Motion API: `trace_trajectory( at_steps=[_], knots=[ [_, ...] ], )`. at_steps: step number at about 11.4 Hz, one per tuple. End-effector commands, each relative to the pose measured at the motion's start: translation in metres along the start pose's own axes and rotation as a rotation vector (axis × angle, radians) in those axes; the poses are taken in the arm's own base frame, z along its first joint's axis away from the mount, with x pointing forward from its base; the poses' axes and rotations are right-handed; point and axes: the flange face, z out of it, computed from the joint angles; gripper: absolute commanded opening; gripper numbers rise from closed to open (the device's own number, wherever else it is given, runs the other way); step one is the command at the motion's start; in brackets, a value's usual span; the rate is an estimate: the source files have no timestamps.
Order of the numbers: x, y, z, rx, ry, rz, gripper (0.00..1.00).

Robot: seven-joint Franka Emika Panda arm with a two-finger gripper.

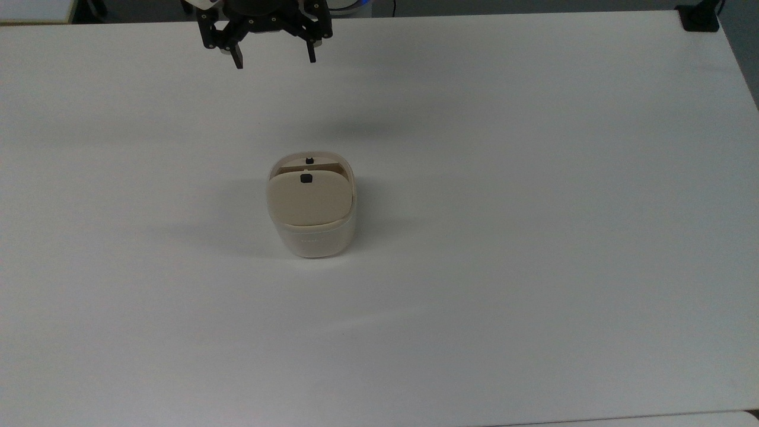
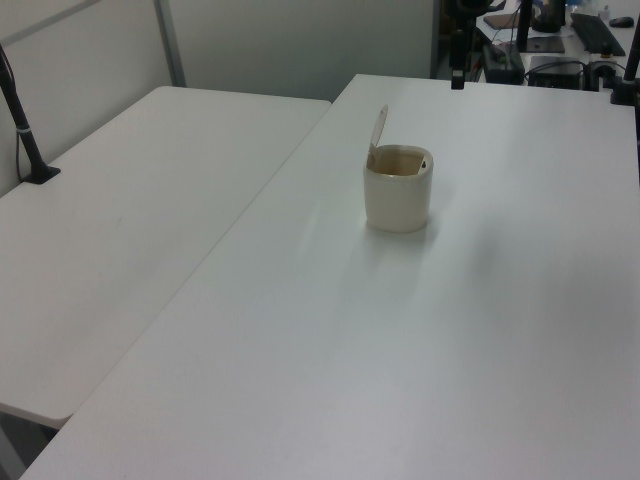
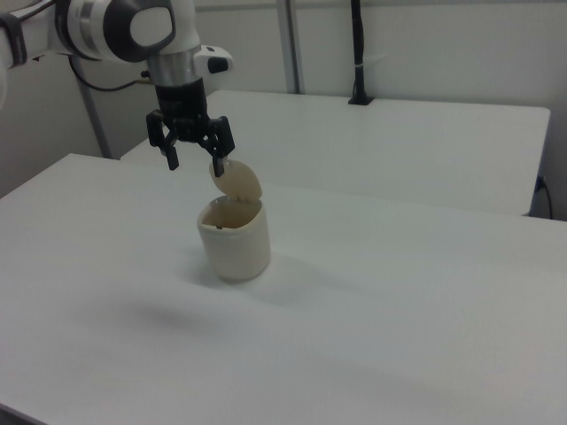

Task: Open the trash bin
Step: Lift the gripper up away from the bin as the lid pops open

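Trash bin (image 1: 312, 237) open — lid (image 1: 308, 199) up.
Gripper (image 1: 274, 58), fingers spread, empty, hangs near the table's (image 1: 533, 237) far edge — seemingly well clear.

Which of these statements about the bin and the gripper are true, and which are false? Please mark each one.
1. The bin's lid stands raised. True.
2. The gripper holds the lid. False: it is apart from the bin, near the top view's upper edge, and empty.
3. The gripper is open. True.
4. The bin lies on its side. False: it stands upright on the table.
5. A second bin stands on the table. False: there is one bin.
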Motion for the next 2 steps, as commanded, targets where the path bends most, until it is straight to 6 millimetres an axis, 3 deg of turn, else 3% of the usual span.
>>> trace_trajectory(
  at_steps=[1,2],
  knots=[
    [-0.011,-0.0004,-0.004,-0.004,-0.012,0.053,1.0],
    [-0.0111,0.0003,-0.0048,-0.003,-0.01,0.059,1.0]
  ],
)
